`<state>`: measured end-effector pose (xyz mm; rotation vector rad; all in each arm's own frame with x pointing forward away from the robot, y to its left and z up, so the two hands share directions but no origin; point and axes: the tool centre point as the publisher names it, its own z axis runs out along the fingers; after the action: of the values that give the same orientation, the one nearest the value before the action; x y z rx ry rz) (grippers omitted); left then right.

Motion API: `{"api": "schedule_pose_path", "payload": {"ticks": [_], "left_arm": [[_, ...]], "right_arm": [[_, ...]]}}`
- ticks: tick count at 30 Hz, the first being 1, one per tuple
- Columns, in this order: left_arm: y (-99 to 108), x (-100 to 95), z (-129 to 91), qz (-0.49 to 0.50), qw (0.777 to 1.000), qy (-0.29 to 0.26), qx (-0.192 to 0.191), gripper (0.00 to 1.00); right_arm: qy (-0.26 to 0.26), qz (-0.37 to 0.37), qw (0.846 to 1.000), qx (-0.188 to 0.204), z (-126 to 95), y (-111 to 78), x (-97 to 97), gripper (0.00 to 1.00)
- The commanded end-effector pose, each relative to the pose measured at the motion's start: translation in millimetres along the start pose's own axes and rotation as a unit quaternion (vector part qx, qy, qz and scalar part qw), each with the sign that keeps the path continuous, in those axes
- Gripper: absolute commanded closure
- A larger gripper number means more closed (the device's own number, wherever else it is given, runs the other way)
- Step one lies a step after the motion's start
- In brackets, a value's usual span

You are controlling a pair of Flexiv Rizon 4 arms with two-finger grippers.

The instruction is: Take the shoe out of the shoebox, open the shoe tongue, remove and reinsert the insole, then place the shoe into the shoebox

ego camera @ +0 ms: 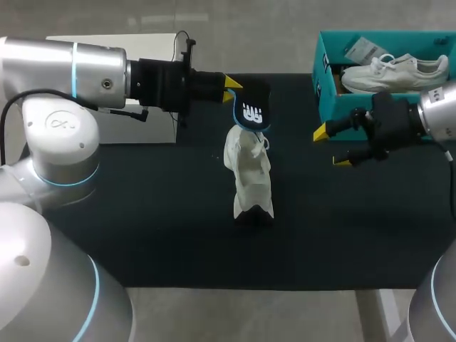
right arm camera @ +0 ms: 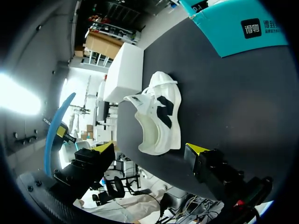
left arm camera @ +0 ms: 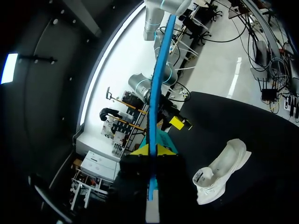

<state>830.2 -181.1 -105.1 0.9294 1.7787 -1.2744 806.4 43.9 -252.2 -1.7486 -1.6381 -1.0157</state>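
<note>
One light, floppy-looking insole (ego camera: 251, 107) hangs over the shoe (ego camera: 251, 171), pinched at its end by the left gripper (ego camera: 233, 89); the right gripper (ego camera: 331, 147), beside the shoe, gapes empty.

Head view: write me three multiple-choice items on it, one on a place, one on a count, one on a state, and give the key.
1. Where is the insole?
A. Inside the shoebox
B. Flat on the mat
C. In the left jaws, up off the mat

2. How many white shoes show?
A. Two
B. One
C. Three

3. How do the right jaws stand?
A. Shut on a shoe
B. Open and empty
C. Shut on the insole

Key:
1 C: the left jaws pinch the insole in the air, near the shoe on the mat.
2 A: one shoe is on the mat and the other shoe lies in the shoebox.
3 B: the right jaws' yellow tips stand apart with nothing between them.
</note>
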Motion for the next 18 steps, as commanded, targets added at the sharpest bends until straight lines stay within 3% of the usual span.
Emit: {"api": "schedule_pose_path", "payload": {"ticks": [1, 10, 13, 18], "left_arm": [[-2, 2.5, -3, -0.01, 1.0, 0.002, 0.007, 1.0], [-16, 35.8, -37, -0.047, 0.995, 0.069, 0.057, 1.0], [-14, 44.2, -46, -0.052, 0.993, 0.1, 0.034, 1.0], [-14, 44.2, -46, -0.052, 0.993, 0.1, 0.034, 1.0]], "right_arm": [[-0.002, 0.001, 1.0, -0.001, 1, -0.7, 0.9, 0.0], [-0.002, 0.001, 1.0, -0.001, 1, -0.7, 0.9, 0.0], [-0.002, 0.001, 1.0, -0.001, 1, -0.7, 0.9, 0.0], [-0.002, 0.001, 1.0, -0.001, 1, -0.7, 0.9, 0.0]]}}
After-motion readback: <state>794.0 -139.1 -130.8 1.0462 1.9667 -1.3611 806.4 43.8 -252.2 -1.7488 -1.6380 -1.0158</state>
